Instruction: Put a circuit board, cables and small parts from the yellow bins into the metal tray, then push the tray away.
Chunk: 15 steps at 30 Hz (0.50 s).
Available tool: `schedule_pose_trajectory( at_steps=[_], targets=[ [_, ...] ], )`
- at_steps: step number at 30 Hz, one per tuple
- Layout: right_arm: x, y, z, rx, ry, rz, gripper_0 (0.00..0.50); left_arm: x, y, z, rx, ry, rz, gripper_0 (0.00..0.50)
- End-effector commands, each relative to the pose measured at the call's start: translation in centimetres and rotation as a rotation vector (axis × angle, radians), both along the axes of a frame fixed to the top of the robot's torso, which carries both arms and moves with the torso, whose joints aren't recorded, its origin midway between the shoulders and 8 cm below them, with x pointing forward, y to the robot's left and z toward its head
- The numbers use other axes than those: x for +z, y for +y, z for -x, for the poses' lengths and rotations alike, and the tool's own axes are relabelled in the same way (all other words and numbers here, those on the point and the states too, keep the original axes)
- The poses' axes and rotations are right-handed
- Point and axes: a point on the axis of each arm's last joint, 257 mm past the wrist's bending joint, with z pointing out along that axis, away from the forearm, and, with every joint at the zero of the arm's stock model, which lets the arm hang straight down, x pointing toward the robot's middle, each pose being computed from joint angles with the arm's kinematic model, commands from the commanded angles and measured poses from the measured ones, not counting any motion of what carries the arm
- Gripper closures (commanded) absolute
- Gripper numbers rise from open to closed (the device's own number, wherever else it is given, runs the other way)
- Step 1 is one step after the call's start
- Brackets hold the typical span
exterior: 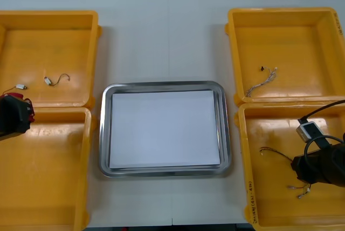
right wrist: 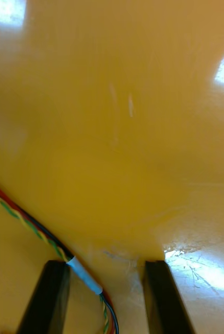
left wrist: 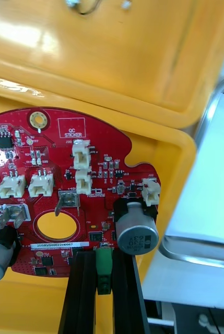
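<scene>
Gripping the one round red circuit board by a green part on its edge, the left gripper has its jaws narrowed onto that part. It holds the board at the far wall of the near left bin, one of four yellow bins on the light surface. The board hangs above the bin floor. Two small metal parts with thin wire tails lie apart in the far left bin. One metal tray, white inside, sits between the two pairs of bins. The right gripper is low in the near right bin, jaws wide apart. One red and yellow cable, banded by a white sleeve, runs between them close beside one finger. One thin twisted cable lies in the far right bin.
</scene>
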Motion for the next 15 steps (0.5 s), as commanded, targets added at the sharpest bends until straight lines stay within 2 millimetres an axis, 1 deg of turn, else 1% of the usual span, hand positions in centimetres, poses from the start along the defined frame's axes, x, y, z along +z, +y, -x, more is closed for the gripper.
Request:
schedule_pose_trajectory(
  at_steps=[1,2,4,6,8,11,15],
  targets=[
    [0.4,0.2,-0.7,0.009,-0.018,-0.016,0.358,1.7,-1.7,-0.4,-0.149,-0.027,-0.066,0.500],
    [0.4,0.3,-0.7,0.006,-0.018,-0.020,0.419,1.8,-2.0,-0.4,-0.160,-0.028,-0.068,0.500],
    [0.4,0.3,-0.7,0.005,-0.017,-0.024,0.476,1.9,-2.6,-0.7,-0.179,-0.030,-0.072,0.500],
    [0.4,0.3,-0.7,0.006,-0.018,-0.024,0.500,1.8,-2.8,-0.7,-0.187,-0.026,-0.073,0.500],
    [0.6,0.3,-0.8,0.008,-0.021,-0.027,0.500,1.8,-2.7,-0.8,-0.187,-0.027,-0.080,0.500],
    [1.6,0.4,-1.3,0.009,-0.041,-0.039,0.500,1.8,-2.6,-0.8,-0.193,-0.031,-0.087,0.500],
    [3.4,1.7,-1.7,0.005,-0.033,-0.116,0.500,1.9,-2.6,-0.9,-0.207,-0.032,-0.096,0.500]
  ],
)
